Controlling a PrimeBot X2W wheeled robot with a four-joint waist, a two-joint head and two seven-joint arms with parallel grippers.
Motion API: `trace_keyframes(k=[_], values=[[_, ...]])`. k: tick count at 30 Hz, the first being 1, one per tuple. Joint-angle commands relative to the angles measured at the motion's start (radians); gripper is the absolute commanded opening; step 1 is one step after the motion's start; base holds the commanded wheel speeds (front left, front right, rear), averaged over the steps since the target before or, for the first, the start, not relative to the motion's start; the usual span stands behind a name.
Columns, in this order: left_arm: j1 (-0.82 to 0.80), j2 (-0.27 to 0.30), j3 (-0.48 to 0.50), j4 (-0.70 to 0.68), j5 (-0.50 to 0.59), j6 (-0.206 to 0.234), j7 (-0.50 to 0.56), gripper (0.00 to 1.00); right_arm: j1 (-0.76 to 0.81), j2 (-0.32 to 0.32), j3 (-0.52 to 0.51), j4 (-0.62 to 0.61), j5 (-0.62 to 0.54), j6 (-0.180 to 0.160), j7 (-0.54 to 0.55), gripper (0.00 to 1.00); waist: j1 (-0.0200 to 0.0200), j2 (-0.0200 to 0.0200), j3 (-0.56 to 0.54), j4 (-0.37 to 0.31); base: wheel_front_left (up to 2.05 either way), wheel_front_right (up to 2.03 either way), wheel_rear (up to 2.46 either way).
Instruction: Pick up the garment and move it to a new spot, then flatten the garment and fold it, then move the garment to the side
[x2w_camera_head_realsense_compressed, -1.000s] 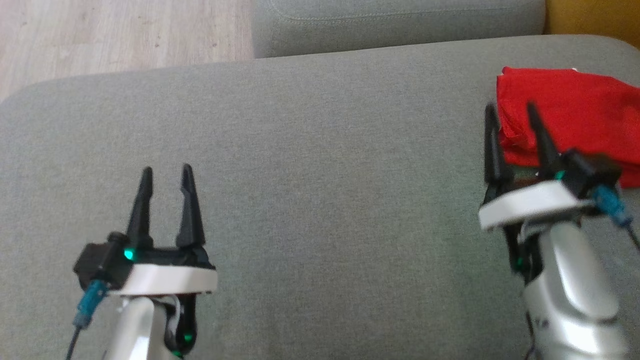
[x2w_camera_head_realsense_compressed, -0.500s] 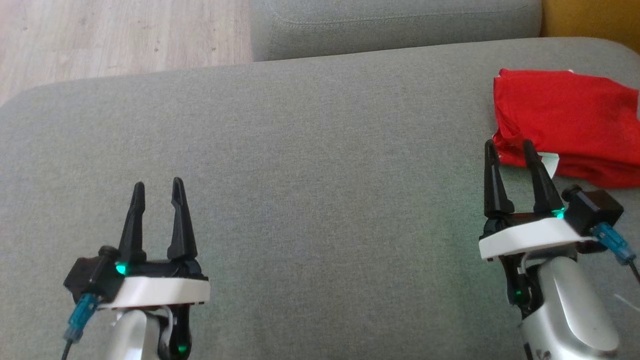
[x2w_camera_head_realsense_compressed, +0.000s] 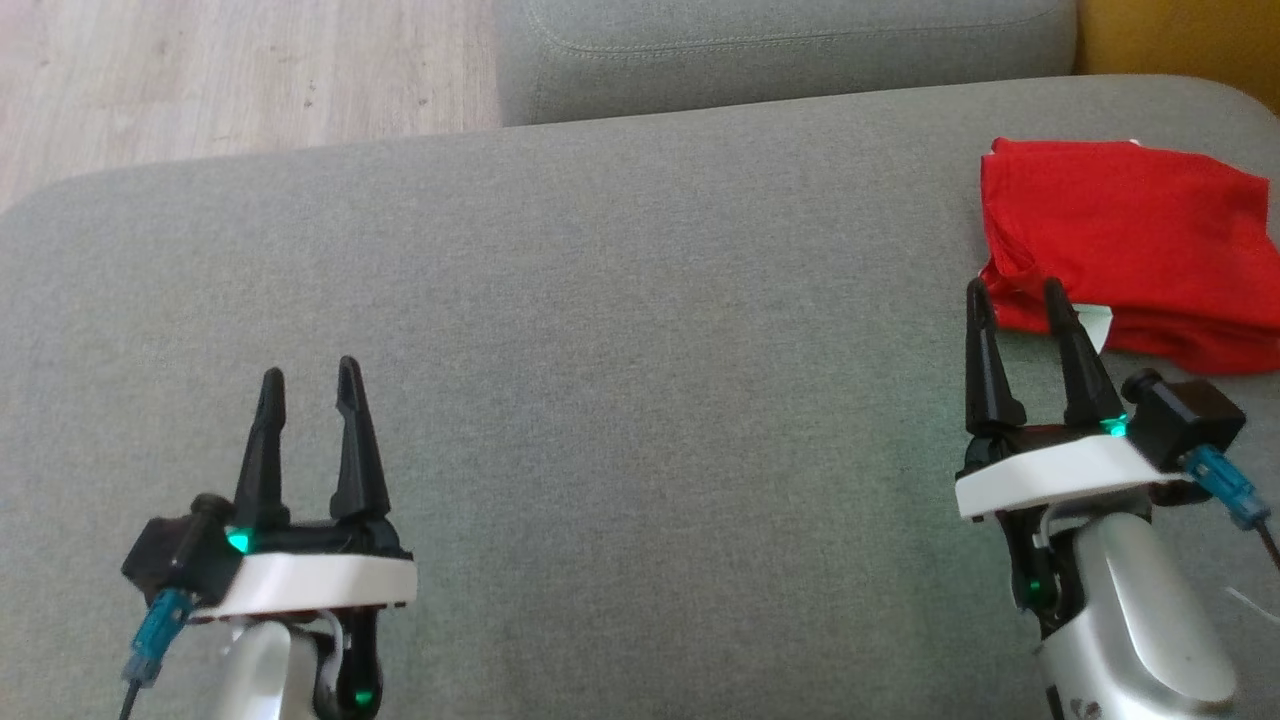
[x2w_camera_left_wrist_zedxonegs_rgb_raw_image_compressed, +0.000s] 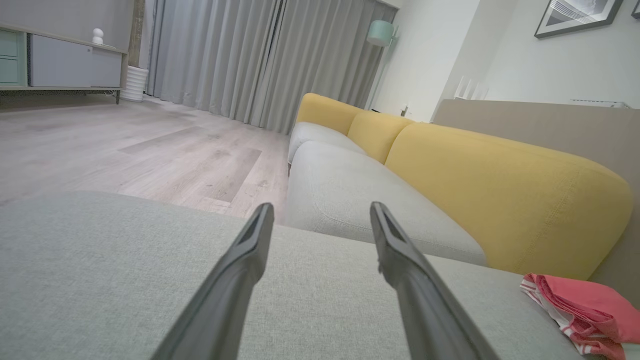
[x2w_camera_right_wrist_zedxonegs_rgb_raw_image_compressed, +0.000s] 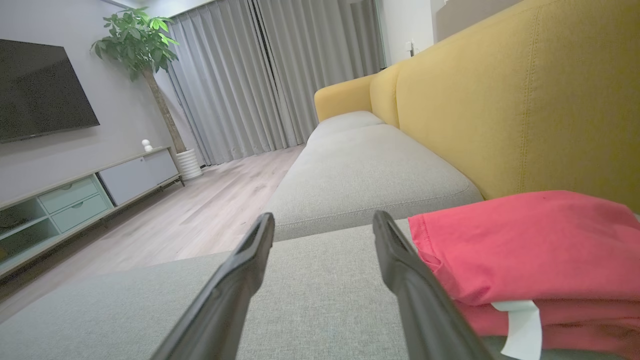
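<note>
The garment (x2w_camera_head_realsense_compressed: 1120, 225) is plain red, showing pinker in the wrist views, with a white tag (x2w_camera_head_realsense_compressed: 1098, 325) and, in the left wrist view, a red-and-white striped edge (x2w_camera_left_wrist_zedxonegs_rgb_raw_image_compressed: 550, 307). The seat cushion (x2w_camera_head_realsense_compressed: 640, 350) is a finely flecked grey, the backrest (x2w_camera_right_wrist_zedxonegs_rgb_raw_image_compressed: 500, 100) mustard yellow, the floor (x2w_camera_head_realsense_compressed: 250, 70) pale wood grain, the curtains (x2w_camera_right_wrist_zedxonegs_rgb_raw_image_compressed: 240, 85) grey and the plant's leaves (x2w_camera_right_wrist_zedxonegs_rgb_raw_image_compressed: 135, 35) green. The left gripper (x2w_camera_head_realsense_compressed: 310, 370) and the right gripper (x2w_camera_head_realsense_compressed: 1013, 285) each have black fingers, a white collar, a green light and a blue cable plug.
</note>
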Motion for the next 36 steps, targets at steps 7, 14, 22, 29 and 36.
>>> trace_keyframes(k=[7,14,22,29,36], values=[[0.012,-0.002,0.000,0.045,-0.017,0.007,0.006,0.00,0.021,0.002,-0.002,0.042,0.018,0.000,0.007,0.00,0.0000,-0.0001,-0.001,-0.001,0.00,0.00,0.00],[0.013,-0.001,0.010,0.044,-0.087,0.006,0.027,0.00,0.028,0.002,-0.012,0.033,0.094,0.000,0.027,0.00,0.0000,-0.0001,-0.005,0.000,0.00,0.00,0.00],[0.014,-0.001,0.021,0.041,-0.166,0.005,0.050,0.00,0.037,0.003,-0.023,0.022,0.179,0.000,0.051,0.00,0.0000,-0.0001,-0.010,0.001,0.00,0.00,0.00],[0.015,0.000,0.031,0.040,-0.235,0.004,0.071,0.00,0.044,0.003,-0.033,0.012,0.254,0.000,0.071,0.00,0.0000,-0.0001,-0.014,0.002,0.00,0.00,0.00],[0.015,0.001,0.040,0.038,-0.294,0.003,0.088,0.00,0.050,0.003,-0.042,0.004,0.318,0.000,0.088,0.00,0.0000,-0.0001,-0.018,0.003,0.00,0.00,0.00]])
